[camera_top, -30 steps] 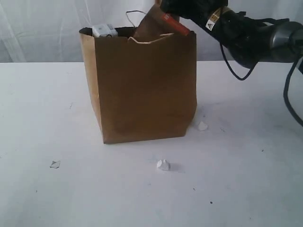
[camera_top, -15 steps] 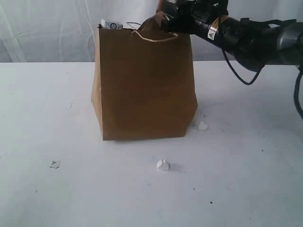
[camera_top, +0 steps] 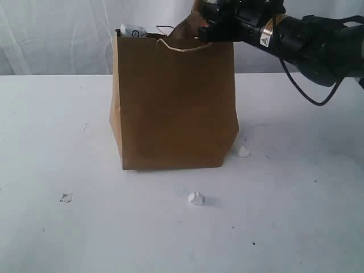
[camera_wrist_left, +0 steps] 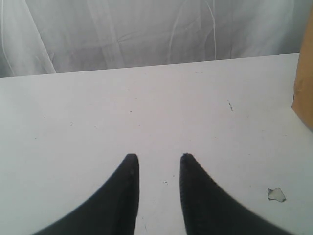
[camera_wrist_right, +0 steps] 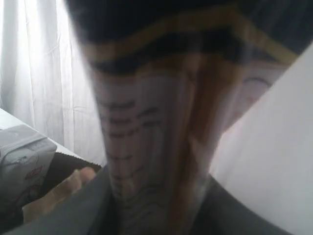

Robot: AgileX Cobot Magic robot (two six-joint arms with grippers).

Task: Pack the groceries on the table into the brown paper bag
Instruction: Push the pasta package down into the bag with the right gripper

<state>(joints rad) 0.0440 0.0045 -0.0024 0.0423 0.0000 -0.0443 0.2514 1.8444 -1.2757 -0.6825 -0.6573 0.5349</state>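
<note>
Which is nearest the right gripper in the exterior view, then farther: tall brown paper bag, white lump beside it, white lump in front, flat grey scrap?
1. Brown paper bag, under the right gripper.
2. White crumpled lump by the bag's right corner.
3. White lump in front.
4. Flat grey scrap, front left.

White table (camera_top: 307,216), scuffed w/ dark specks. Brown paper bag (camera_top: 173,108) stands upright, center frame. Crumpled white bit (camera_top: 196,198) below bag, apart; second white bit (camera_top: 243,152) just beside its lower-right corner; flat pale scrap (camera_top: 66,197) lower left.
</note>
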